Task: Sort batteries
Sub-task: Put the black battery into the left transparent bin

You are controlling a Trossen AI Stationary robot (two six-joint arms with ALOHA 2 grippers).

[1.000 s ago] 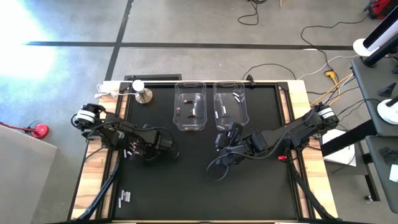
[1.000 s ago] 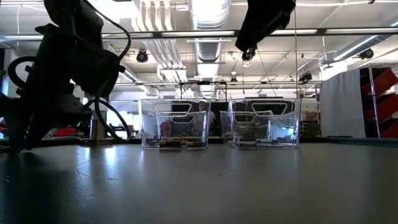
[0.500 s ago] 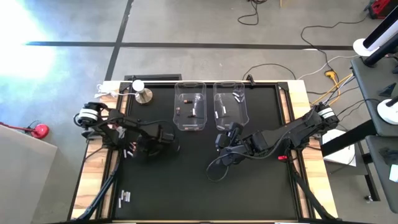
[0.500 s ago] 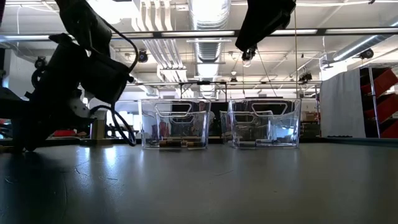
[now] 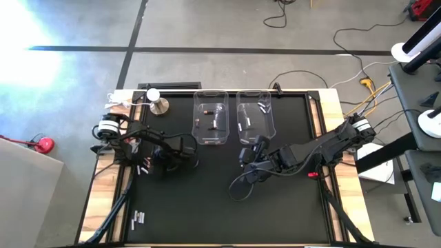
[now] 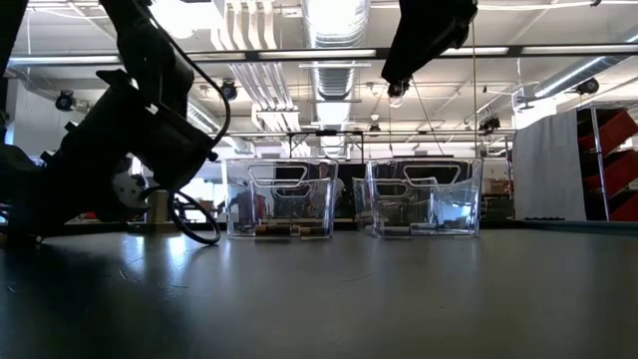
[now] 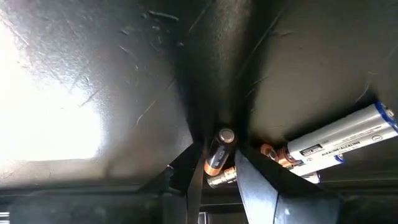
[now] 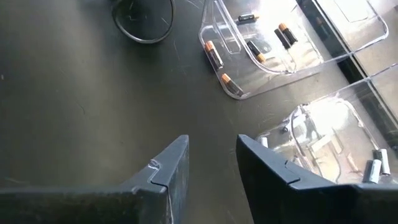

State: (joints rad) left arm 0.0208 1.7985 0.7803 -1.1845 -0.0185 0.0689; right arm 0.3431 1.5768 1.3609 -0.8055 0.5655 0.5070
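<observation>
My left gripper [image 7: 217,163] is low over the table's left part [image 5: 148,164], shut on a dark battery with a copper end [image 7: 217,155]. Around it lie loose batteries: two white ones [image 7: 341,140], a copper-ended one [image 7: 273,153] and another [image 7: 221,180] under the fingers. More white batteries [image 5: 138,219] lie near the near-left corner. Two clear bins stand at the far side: the left bin [image 5: 210,124] holds dark batteries [image 8: 214,55], the right bin [image 5: 255,120] white ones [image 8: 373,165]. My right gripper [image 8: 211,155] hovers open in front of the bins [image 5: 249,160]. My left gripper pinches the dark battery between its two fingers, on its copper-coloured end [image 7: 213,165]. The fingers lie along the battery, whose silver cap [image 7: 225,135] sticks out beyond the fingertips toward the table. Whether the cap touches the table I cannot tell.
A round silver knob-like object [image 5: 158,105] stands near the far-left corner. A loop of cable [image 8: 142,17] lies on the black mat by the left arm. The mat's middle and near part [image 5: 227,213] is bare. Wooden table edges [image 5: 334,138] frame the mat.
My left arm has swung its wrist up and toward the bins while its gripper stayed low by the loose batteries at the table's left. My right arm has kept still.
</observation>
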